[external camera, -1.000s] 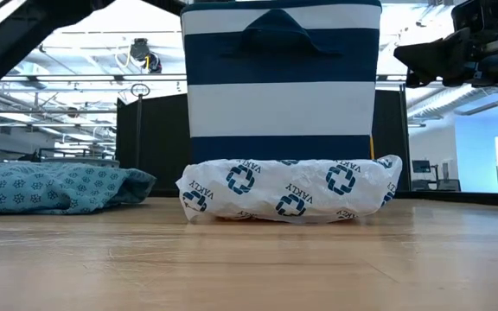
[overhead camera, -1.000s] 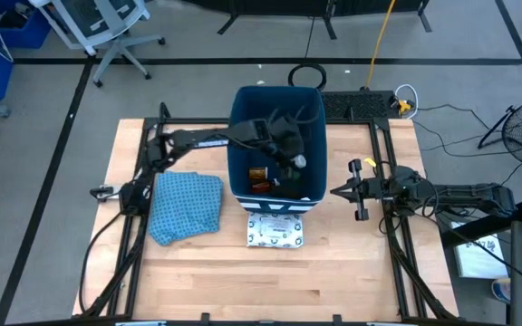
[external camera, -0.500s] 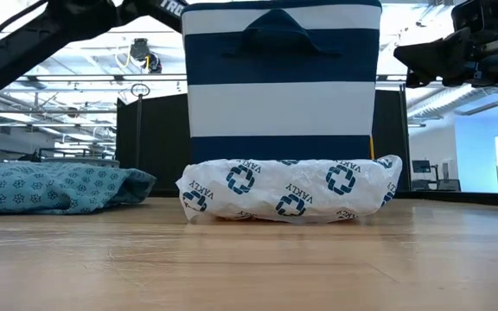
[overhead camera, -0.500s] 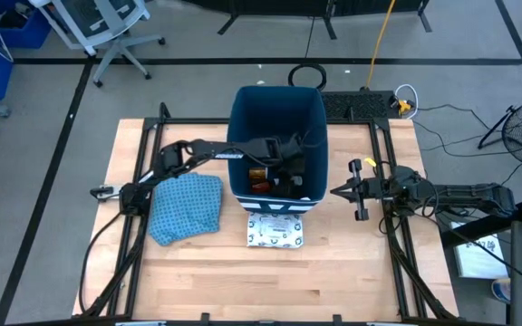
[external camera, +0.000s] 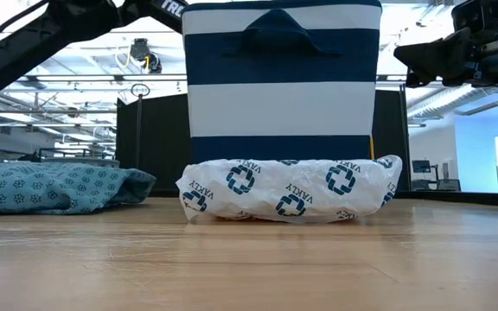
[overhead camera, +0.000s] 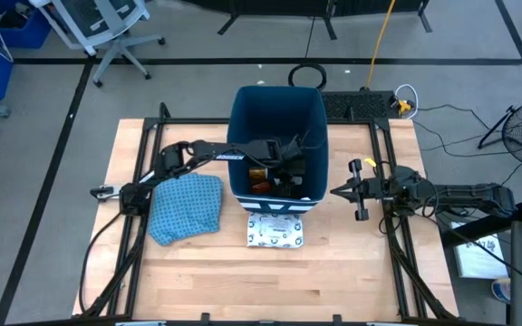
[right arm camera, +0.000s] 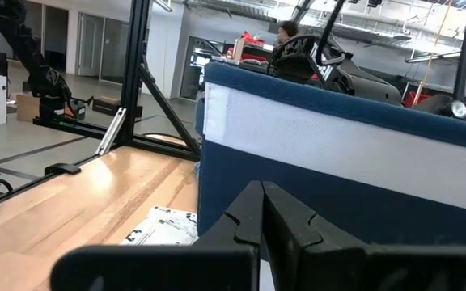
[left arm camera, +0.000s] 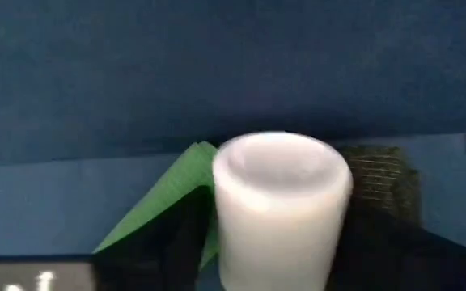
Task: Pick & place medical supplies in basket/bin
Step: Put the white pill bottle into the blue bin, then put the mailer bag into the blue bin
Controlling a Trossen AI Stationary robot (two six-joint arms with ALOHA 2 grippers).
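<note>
A pale wooden table (overhead camera: 198, 272) with a smooth, lightly grained top holds a dark-blue bin (external camera: 281, 82) whose striped walls look like matt woven fabric. Beside it lie a soft, rumpled blue patterned cloth (overhead camera: 187, 206) and a crinkled, slightly glossy white packet (external camera: 288, 190) printed with dark emblems; inside the bin, a smooth white plastic cap (left arm camera: 281, 190) sits by a matt green bar (left arm camera: 164, 212)

left gripper (overhead camera: 290, 172) lowered, opening, right gripper (overhead camera: 337, 192) closed, waiting aside
</note>
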